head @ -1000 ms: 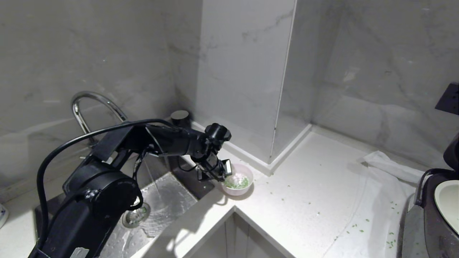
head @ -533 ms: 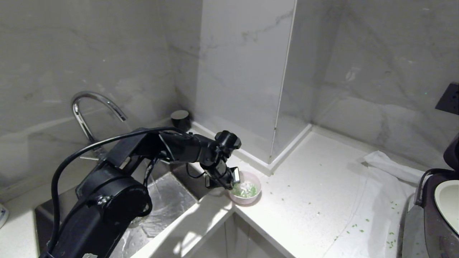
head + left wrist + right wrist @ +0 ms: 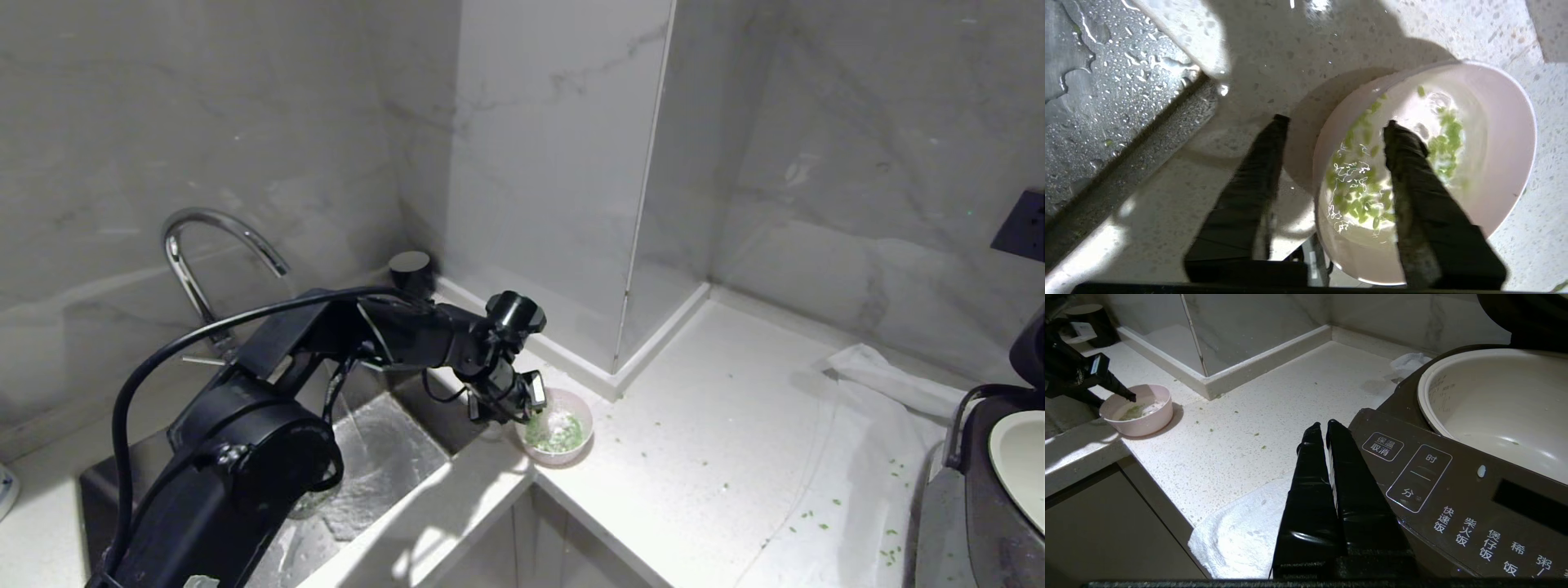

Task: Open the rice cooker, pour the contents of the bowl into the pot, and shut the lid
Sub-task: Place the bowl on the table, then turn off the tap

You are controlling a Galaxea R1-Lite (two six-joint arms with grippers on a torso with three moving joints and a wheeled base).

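A glossy, smooth pale pink bowl [image 3: 1502,134] is seen beneath the matt black fingers [image 3: 1412,171] of the left gripper [image 3: 1333,122]. Beside them, speckled stone countertop [image 3: 1274,53] and wet brushed metal sink [image 3: 1098,102] are shown. A satin brown rice cooker [image 3: 1453,490], a smooth cream pot [image 3: 1502,400] and a white cloth [image 3: 1241,535] are seen by the right gripper [image 3: 1323,426].

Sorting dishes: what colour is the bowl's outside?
Pale pink bowl; right wrist view shows it best.
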